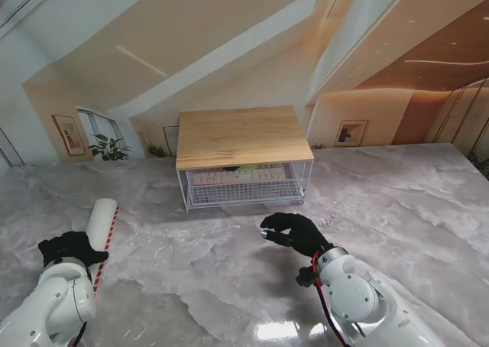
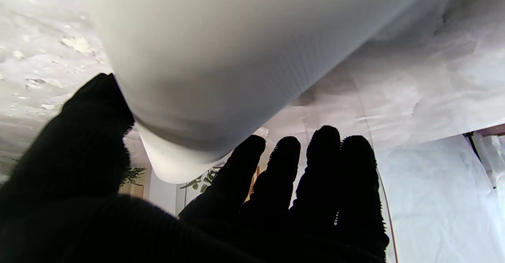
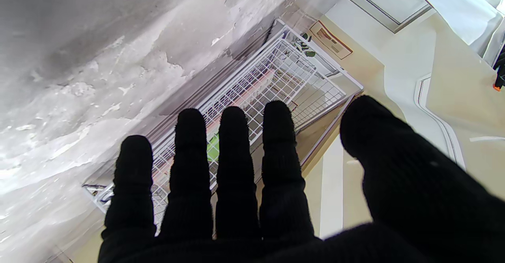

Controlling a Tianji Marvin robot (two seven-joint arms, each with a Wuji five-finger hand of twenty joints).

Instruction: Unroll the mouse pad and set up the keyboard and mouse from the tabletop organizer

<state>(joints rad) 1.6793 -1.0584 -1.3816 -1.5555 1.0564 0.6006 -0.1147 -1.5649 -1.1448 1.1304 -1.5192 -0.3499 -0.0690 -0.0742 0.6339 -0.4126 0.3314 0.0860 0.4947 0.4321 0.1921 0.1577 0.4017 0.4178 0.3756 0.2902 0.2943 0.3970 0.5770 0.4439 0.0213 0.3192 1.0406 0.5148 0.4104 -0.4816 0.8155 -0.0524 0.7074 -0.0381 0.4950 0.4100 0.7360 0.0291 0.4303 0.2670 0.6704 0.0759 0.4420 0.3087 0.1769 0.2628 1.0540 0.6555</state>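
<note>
The left hand [image 1: 67,248] sits nearest me at the left edge of the desk [image 1: 191,278], its black-gloved fingers [image 2: 240,168] on one side of the rolled mouse pad [image 1: 101,223] and the thumb on the other, though a firm grip cannot be told. The roll is white with a red-striped edge and lies pointing away from me. To its right, the right hand [image 1: 294,232] hovers over bare marble, fingers [image 3: 234,144] spread and holding nothing. Farther from me stands the organizer [image 1: 243,137], a wooden top over a white wire basket, with the keyboard [image 1: 241,176] inside.
</note>
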